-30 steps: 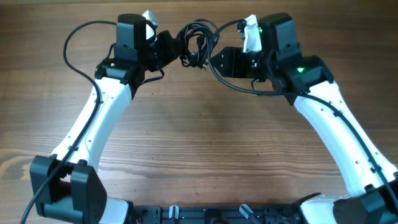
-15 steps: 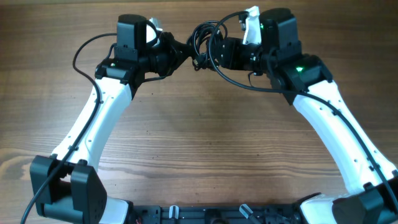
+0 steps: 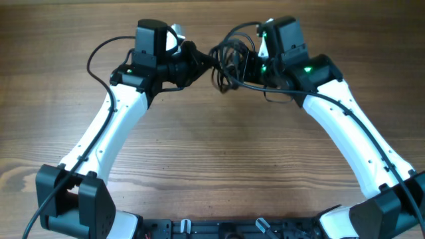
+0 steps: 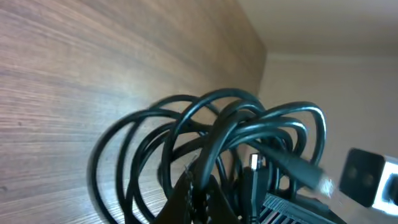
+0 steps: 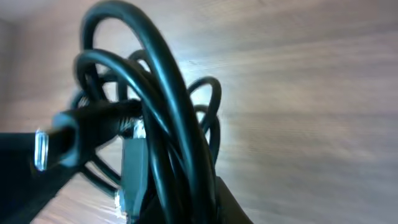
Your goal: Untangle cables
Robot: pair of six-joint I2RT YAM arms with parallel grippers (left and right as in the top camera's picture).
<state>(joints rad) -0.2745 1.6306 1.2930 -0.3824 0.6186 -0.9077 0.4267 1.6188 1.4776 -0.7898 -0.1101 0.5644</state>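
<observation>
Left fingers [image 4: 198, 202] pinch shut on the cables [image 3: 229, 56], and the right fingers [image 5: 227, 208] appear clamped on the same knot from the opposite side, holding it in the air above the bench. The step looks like a pull-apart, best done slowly, each side keeping one strand so the loops slide rather than cinch. A free plug end [image 4: 320, 182] could catch in a loop. The right arm's thicker wire [image 3: 252, 83] runs just beside the knot.
</observation>
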